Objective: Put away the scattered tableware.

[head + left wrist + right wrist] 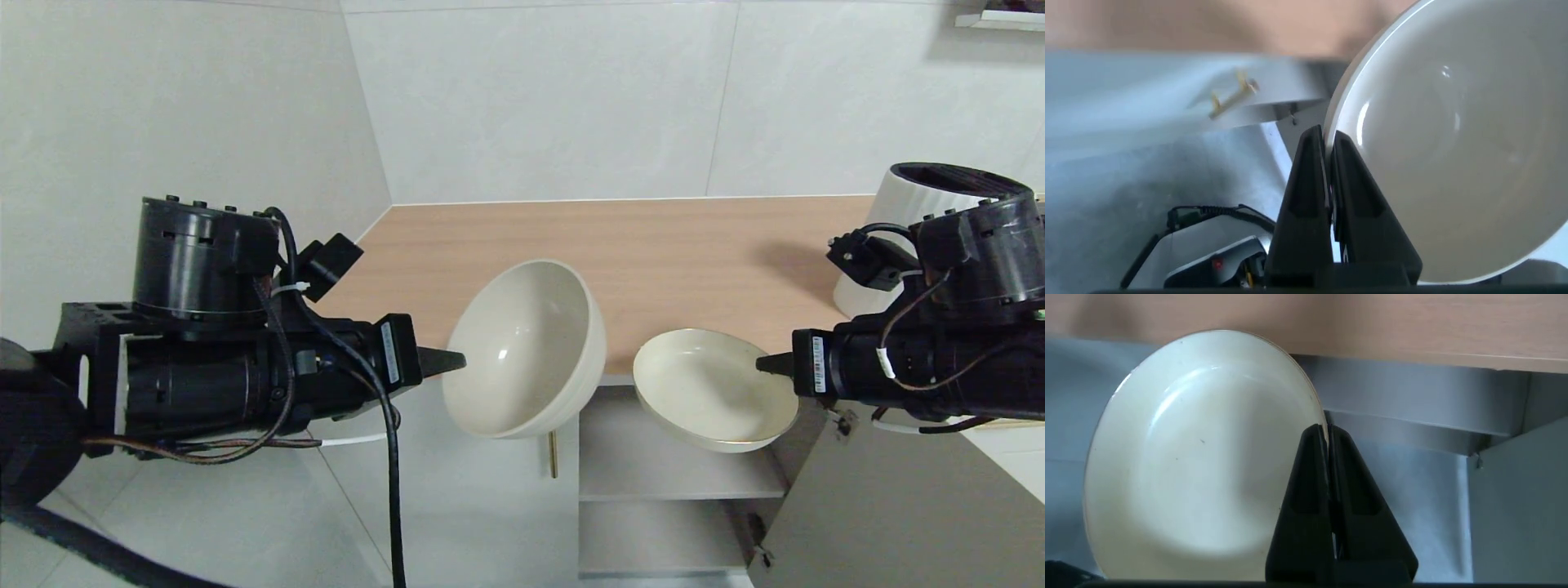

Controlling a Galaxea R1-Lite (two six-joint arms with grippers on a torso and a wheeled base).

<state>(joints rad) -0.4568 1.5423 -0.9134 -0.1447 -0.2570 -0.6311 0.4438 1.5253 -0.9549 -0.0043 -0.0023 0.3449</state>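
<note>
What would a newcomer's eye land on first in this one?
Two pale dishes are held in mid-air. The left gripper pinches the rim of a deep bowl, and the right gripper pinches the rim of a shallow plate, both at the front edge of the wooden counter. Below them a cabinet stands open, its shelves showing.

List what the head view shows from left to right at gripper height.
Left gripper, pinching the bowl's rim → deep bowl → shallow plate → right gripper, pinching the plate's rim.
</note>
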